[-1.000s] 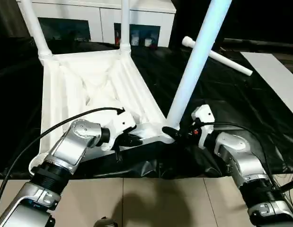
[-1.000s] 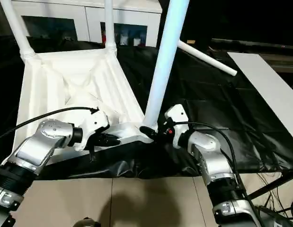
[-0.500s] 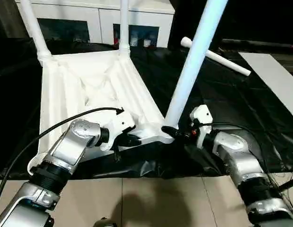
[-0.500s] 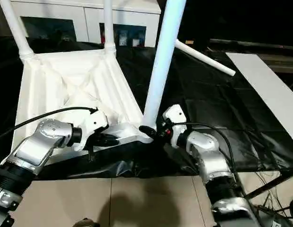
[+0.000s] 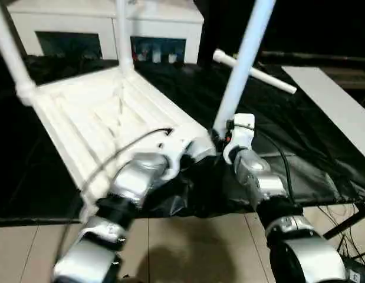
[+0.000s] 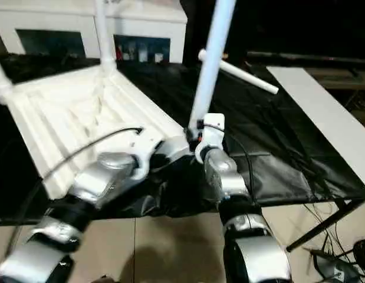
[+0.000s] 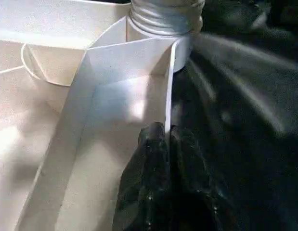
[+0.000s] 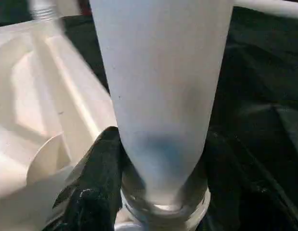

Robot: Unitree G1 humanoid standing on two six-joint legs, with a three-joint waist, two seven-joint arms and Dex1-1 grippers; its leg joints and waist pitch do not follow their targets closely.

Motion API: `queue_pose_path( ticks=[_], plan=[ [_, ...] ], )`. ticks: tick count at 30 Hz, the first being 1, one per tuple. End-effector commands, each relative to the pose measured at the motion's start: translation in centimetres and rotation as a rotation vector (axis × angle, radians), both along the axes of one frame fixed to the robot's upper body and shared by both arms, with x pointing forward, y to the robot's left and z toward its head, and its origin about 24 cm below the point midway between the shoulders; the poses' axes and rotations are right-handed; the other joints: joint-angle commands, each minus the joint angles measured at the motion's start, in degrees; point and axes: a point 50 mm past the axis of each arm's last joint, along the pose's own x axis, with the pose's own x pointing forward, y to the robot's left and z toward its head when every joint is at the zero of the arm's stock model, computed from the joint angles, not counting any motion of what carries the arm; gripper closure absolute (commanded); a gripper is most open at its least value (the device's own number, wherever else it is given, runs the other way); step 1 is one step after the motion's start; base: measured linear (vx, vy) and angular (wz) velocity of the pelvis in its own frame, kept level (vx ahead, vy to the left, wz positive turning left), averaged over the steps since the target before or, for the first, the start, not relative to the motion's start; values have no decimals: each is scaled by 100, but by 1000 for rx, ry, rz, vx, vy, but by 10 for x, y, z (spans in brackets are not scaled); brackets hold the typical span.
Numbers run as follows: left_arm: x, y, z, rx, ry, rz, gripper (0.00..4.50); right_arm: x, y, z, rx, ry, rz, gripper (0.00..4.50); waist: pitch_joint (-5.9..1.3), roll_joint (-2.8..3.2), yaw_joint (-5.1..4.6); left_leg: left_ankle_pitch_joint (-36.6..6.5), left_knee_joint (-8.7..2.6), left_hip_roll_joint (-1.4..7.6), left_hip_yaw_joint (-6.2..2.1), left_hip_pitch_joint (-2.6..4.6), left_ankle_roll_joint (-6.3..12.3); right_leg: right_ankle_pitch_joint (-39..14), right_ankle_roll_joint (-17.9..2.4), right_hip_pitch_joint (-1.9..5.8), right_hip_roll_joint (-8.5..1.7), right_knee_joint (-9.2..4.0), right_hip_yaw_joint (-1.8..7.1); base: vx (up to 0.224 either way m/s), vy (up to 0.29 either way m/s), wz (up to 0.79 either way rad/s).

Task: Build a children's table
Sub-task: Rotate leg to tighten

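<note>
Table top lies upside down on the black cloth, ribbed underside up. Since a second ago the head views have swung only a little, so most of the table top's apparent shift is the table top itself, not the camera. The table top does look rotated against the white cabinet behind it, with its near corner now further from me.

My right gripper is clamped on the base of the third leg, black fingers either side of it just above the threaded collar at the near right corner socket. The leg stood leaning right a second ago; now it reads a bit straighter, still tilted. My judgement: I'm mid screw-in, and the leg isn't fully seated.

My left gripper is pinched on the table top's rim wall beside that same corner, fingers together on the thin edge, bracing it.

Two far legs are already standing in their sockets. The fourth leg lies loose on the cloth, well apart on the right, next to the long flat board.

Next I'd keep turning the third leg, then fetch the loose one. Risk: cross-threading while it's tilted.
</note>
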Motion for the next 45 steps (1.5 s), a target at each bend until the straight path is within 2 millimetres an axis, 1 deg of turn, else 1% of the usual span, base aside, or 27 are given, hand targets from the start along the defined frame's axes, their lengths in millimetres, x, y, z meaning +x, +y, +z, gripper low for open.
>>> queue_pose_path(
  ticks=[1,3,6,8,9,13,15,16,17,20,22,23,25,28,29,30,31,32,34,35,36,37,39,40,41,44,45],
  plan=[
    [10,-12,16,-83,-102,93,450,-21,27,-38,76,204,38,242,-322,-17,-5,-2051,-474,163,-97,101,-154,-1997,-732,110,-296,-584,228,0,0,0],
    [10,-16,18,-93,-115,88,450,-21,31,-36,75,190,66,243,-324,-4,17,-1966,-485,164,-104,64,-85,-1903,-719,141,-306,-566,228,0,0,0],
    [11,-16,22,-99,-134,76,450,-18,33,-33,53,166,65,243,-340,-11,43,-1855,-482,166,-94,56,-31,-1751,-729,142,-310,-552,231,0,0,0],
    [12,-14,24,-94,-145,73,450,-16,34,-30,82,156,76,188,-339,-14,47,-1853,-487,165,-89,56,-12,-1747,-743,143,-312,-554,231,0,0,0],
    [13,-12,24,-86,-148,71,450,-14,33,-28,91,140,73,188,-343,-7,48,-1852,-484,163,-89,57,-13,-1756,-738,144,-313,-553,232,0,0,0],
    [13,-4,25,-70,-155,43,450,-9,27,-18,115,75,89,148,-356,-13,-12,-1759,-510,159,-117,-28,20,-1783,-681,200,-310,-543,213,0,0,0],
    [12,-1,26,-69,-165,10,450,-7,21,-15,92,43,90,140,-365,-5,-35,-1698,-498,166,-110,-8,40,-1641,-768,172,-310,-545,218,0,0,0],
    [11,0,26,-70,-164,6,450,-7,19,-14,85,29,91,133,-370,-9,-38,-1620,-482,171,-97,7,66,-1469,-858,160,-310,-530,225,0,0,0],
    [11,1,26,-70,-164,3,450,-6,18,-13,80,20,91,119,-366,0,-36,-1526,-482,169,-88,0,98,-1331,-939,169,-304,-513,225,0,0,0],
    [8,9,26,-66,-169,-43,450,-6,5,-5,56,-56,108,89,-365,4,-16,-1431,-478,175,-82,-6,145,-1231,-987,184,-313,-509,220,0,0,0],
    [4,18,25,-52,-178,-117,450,-9,-10,1,-7,-124,151,82,-394,-1,10,-1046,-448,185,-72,-19,263,-697,-1081,201,-298,-444,225,0,0,0],
    [4,20,24,-46,-179,-131,450,-10,-12,1,-30,-132,162,82,-421,8,50,-727,-415,179,-64,-18,334,-315,-1133,214,-281,-393,217,0,0,0],
    [2,27,22,-25,-163,-159,450,-15,-21,2,-69,-146,204,82,-393,7,90,-520,-401,170,-42,-34,462,-17,-1186,198,-260,-368,224,0,0,0],
    [-4,33,22,-20,-155,-266,450,-22,-29,3,-79,-156,290,82,-385,22,100,-813,-425,193,-49,-14,417,-356,-1216,203,-288,-399,227,0,0,0],
    [-9,34,23,-25,-148,-324,450,-26,-33,4,-83,-166,332,82,-384,103,101,-822,-437,208,-56,11,369,-302,-1260,185,-281,-383,228,0,0,0],
    [-12,35,23,-29,-143,-361,450,-28,-35,5,-87,-173,359,82,-390,85,103,-838,-434,213,-50,26,359,-245,-1278,182,-272,-392,223,0,0,0],
    [-16,38,23,-25,-120,-401,450,-32,-38,7,-76,-185,402,82,-390,69,112,-763,-428,217,-42,26,386,-14,-1319,199,-258,-366,228,0,0,0],
    [-18,40,22,-21,-105,-423,450,-35,-39,9,-68,-192,428,82,-396,71,127,-679,-415,213,-34,27,439,190,-1372,200,-258,-340,236,0,0,0],
    [-22,44,21,-5,-81,-460,450,-40,-41,10,-56,-191,474,82,-396,65,148,-596,-412,207,-30,31,480,301,-1432,204,-249,-331,233,0,0,0],
    [-26,48,20,13,-55,-504,450,-46,-44,12,-52,-184,540,82,-392,99,173,-598,-411,210,-26,36,486,297,-1424,205,-253,-335,236,0,0,0],
    [-26,49,20,15,-51,-511,450,-47,-45,12,-52,-182,551,82,-401,89,189,-581,-403,217,-31,46,487,336,-1425,211,-260,-324,235,0,0,0],
    [-28,50,20,16,-37,-525,450,-49,-46,11,-52,-173,587,82,-389,76,183,-583,-409,212,-22,31,479,352,-1452,212,-254,-321,237,0,0,0],
    [-29,51,20,16,-29,-537,450,-51,-47,10,-66,-163,626,82,-371,86,196,-808,-418,216,-7,57,395,75,-1456,183,-268,-355,241,0,0,0],
    [-31,51,21,14,-16,-558,450,-52,-48,11,-83,-154,653,82,-344,66,188,-1095,-448,220,-7,57,301,-339,-1409,185,-278,-405,241,0,0,0],
    [-32,51,22,12,-10,-568,450,-52,-49,11,-91,-152,657,82,-343,73,192,-1279,-468,233,-15,70,183,-683,-1332,186,-304,-430,245,0,0,0],
    [-33,52,23,10,-7,-571,450,-50,-49,12,-100,-149,660,82,-343,81,192,-1419,-475,238,-10,100,31,-886,-1249,153,-299,-458,257,0,0,0],
    [-32,52,23,14,-13,-562,450,-50,-49,12,-111,-147,674,82,-340,49,190,-1412,-476,237,-3,95,31,-887,-1240,152,-294,-461,256,0,0,0]
  ],
)
